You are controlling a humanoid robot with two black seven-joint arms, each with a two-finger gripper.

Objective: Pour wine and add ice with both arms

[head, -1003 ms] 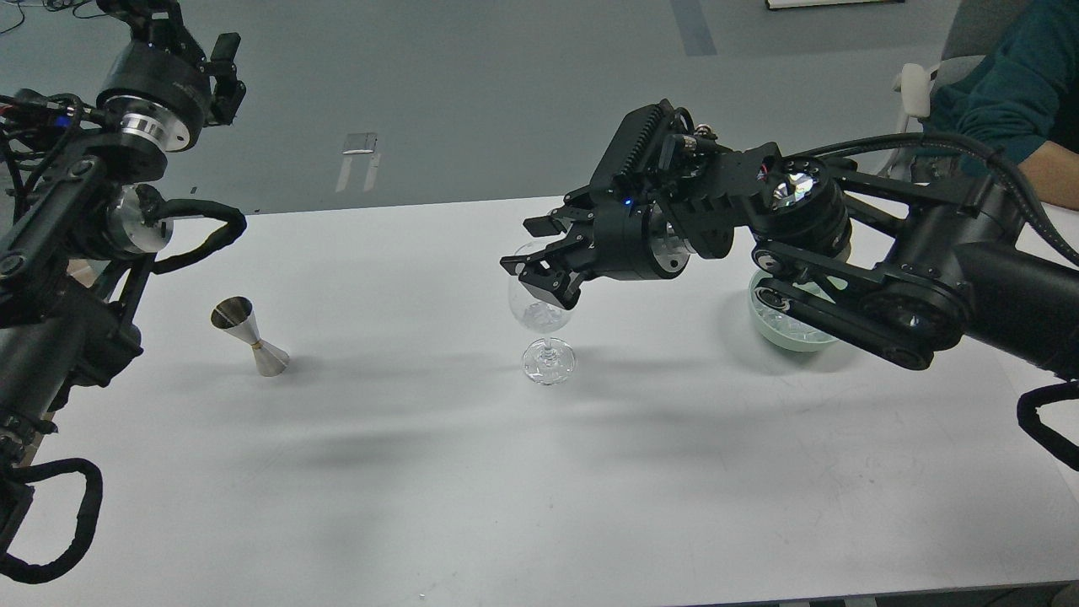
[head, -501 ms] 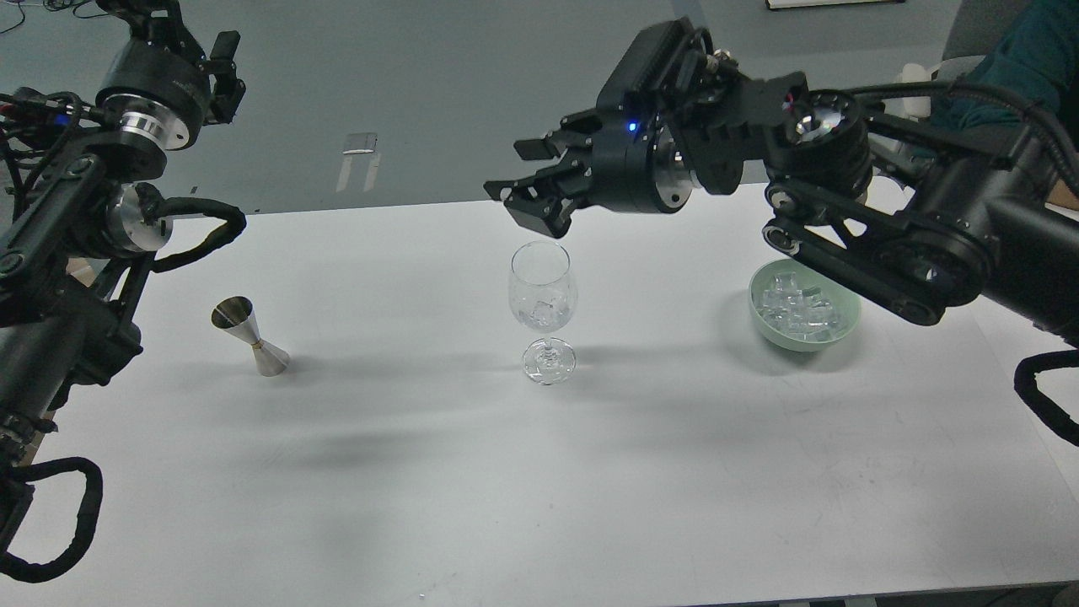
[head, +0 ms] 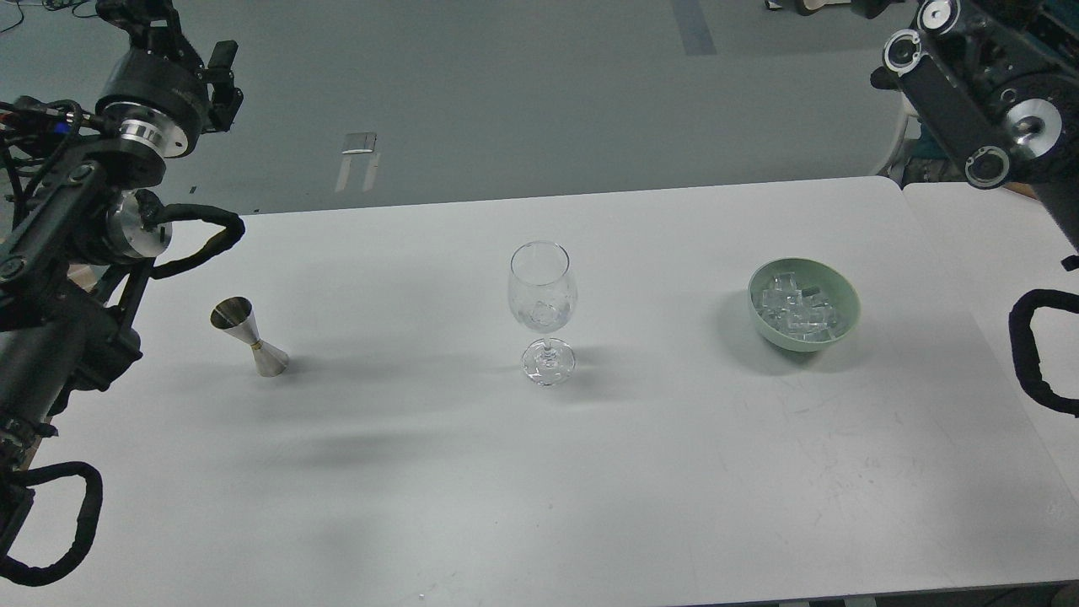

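Observation:
A clear wine glass [head: 543, 291] stands upright at the table's middle. A clear ice cube [head: 544, 314] lies in the bottom of its bowl; I cannot tell any wine apart from it. A heap of ice cubes [head: 797, 308] fills a pale green bowl [head: 845, 314] to the right. A steel jigger [head: 249, 336] stands at the left. My left arm is raised at the far left; its gripper [head: 221, 77] is small and dark, well away from the jigger. My right arm [head: 978, 93] is pulled up to the top right corner, its gripper out of view.
The white table [head: 539, 472] ends at a rounded back right corner, with a second white surface [head: 995, 244] beside it. Black cable loops [head: 1024, 346] hang at both side edges. Grey floor lies beyond the table.
My right arm has lifted off the wine glass and swung up and back to the top right corner, uncovering the green bowl. An ice cube lies in the glass. The left arm barely moved.

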